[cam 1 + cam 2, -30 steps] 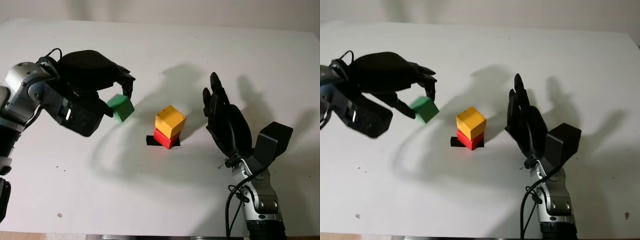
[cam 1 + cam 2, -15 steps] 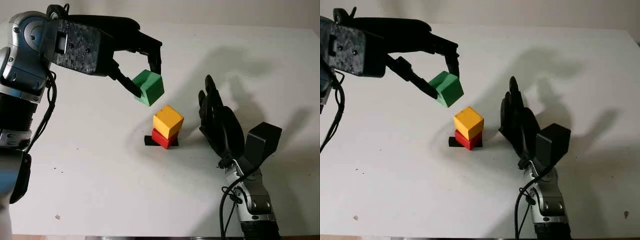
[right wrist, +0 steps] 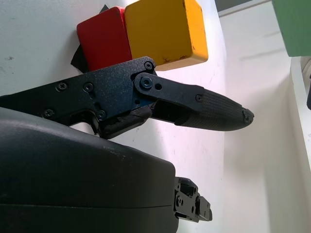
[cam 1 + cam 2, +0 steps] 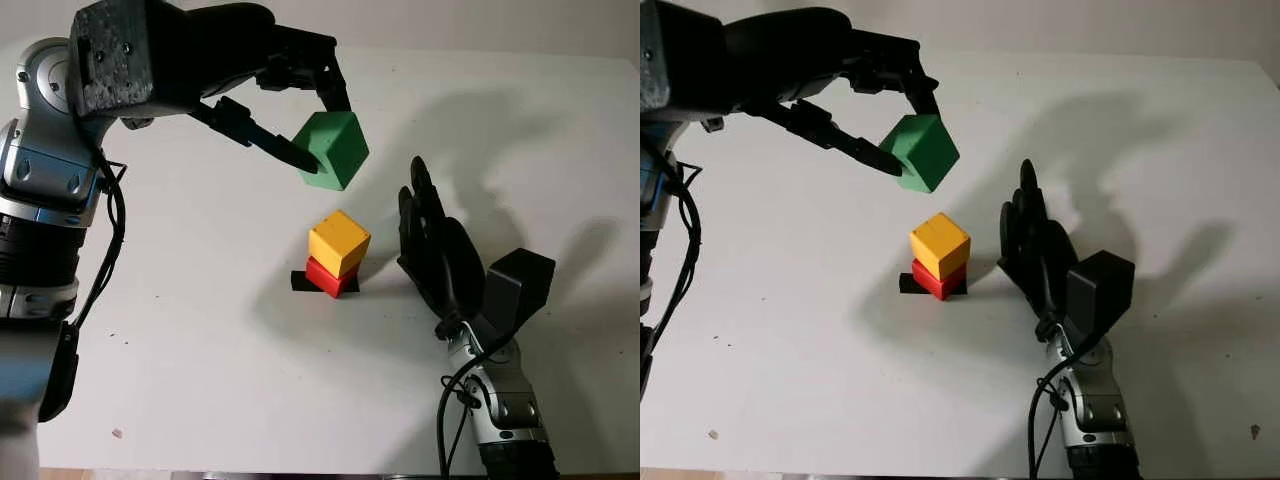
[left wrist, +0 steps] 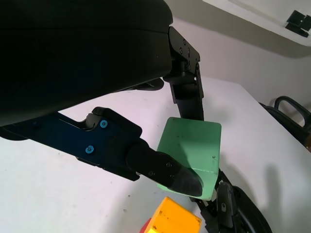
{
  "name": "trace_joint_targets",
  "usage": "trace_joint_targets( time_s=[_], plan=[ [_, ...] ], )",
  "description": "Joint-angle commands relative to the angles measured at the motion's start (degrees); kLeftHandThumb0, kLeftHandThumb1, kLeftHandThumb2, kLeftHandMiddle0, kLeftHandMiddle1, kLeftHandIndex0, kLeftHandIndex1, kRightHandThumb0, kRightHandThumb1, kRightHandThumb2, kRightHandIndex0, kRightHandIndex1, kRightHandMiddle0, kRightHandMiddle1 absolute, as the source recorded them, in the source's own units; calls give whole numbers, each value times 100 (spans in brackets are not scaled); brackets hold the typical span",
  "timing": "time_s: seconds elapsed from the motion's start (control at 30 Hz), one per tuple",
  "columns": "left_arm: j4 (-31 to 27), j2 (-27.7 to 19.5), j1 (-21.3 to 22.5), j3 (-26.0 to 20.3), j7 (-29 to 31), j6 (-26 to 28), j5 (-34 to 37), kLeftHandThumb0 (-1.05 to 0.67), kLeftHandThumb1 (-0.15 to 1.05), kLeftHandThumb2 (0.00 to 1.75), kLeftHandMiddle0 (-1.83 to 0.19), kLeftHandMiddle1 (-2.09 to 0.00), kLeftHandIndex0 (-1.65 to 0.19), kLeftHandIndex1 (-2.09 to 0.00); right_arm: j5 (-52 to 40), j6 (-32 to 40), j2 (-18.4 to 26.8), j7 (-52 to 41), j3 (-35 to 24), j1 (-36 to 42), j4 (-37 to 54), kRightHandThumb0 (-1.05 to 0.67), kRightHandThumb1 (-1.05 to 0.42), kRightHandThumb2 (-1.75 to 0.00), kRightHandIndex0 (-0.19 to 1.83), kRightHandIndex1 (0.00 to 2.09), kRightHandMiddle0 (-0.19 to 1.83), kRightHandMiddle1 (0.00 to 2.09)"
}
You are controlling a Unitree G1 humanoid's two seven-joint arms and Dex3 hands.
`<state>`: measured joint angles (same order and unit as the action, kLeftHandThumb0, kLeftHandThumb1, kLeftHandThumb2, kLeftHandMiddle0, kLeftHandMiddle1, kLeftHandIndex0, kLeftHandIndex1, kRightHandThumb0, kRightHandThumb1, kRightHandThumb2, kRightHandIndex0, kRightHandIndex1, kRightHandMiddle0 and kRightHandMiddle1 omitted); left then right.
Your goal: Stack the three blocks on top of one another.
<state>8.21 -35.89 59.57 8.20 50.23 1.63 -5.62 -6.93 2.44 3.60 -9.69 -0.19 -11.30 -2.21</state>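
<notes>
Your left hand (image 4: 318, 128) has swung the small green cube block (image 4: 334, 150) up and over since a second ago, fingers clamped on it, hanging just above the yellow cube block (image 4: 339, 242) sitting skewed on the red cube block (image 4: 326, 277). Right hand (image 4: 437, 250) waits open beside the stack. Drop it off-centre and that crooked yellow one probably tips.

Left robot hand (image 4: 318, 130) raised above the table, fingers clamped, right robot hand (image 4: 440, 250) open, upright, low
</notes>
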Motion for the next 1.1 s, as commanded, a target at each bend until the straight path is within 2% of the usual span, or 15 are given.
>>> trace_joint_targets(
  time_s=[0.0, 0.17, 0.5, 0.8, 1.07],
  plan=[
    [-25, -8, 174, 113, 81, -162, -64, -49, 105, 12, -22, -4, -36, -150, 20, 21, -2, 3, 15, 76, 96, -76, -105, -68, -19, 0, -19, 0],
    [80, 28, 346, 389, 221, -516, -322, -49, 105, 12, -21, -4, -34, -145, 30, -40, -52, 48, 25, 82, 79, -77, -105, -68, -19, 0, -19, 0],
    [256, 215, 570, 727, 427, -776, -600, -47, 105, 8, -23, -6, -33, -150, 69, -90, -140, 127, 64, 130, 123, -77, -105, -70, -19, 0, -19, 0],
    [237, 319, 558, 801, 552, -664, -698, -45, 105, 14, -22, -5, -23, -158, 57, -94, -180, 111, 57, 173, 143, -76, -105, -70, -19, 0, -19, 0],
    [425, 311, 461, 787, 542, -840, -674, -47, 105, 16, -22, -5, -21, -159, 19, -174, -188, 84, 17, 161, 82, -76, -105, -70, -19, 0, -19, 0]
  ],
)
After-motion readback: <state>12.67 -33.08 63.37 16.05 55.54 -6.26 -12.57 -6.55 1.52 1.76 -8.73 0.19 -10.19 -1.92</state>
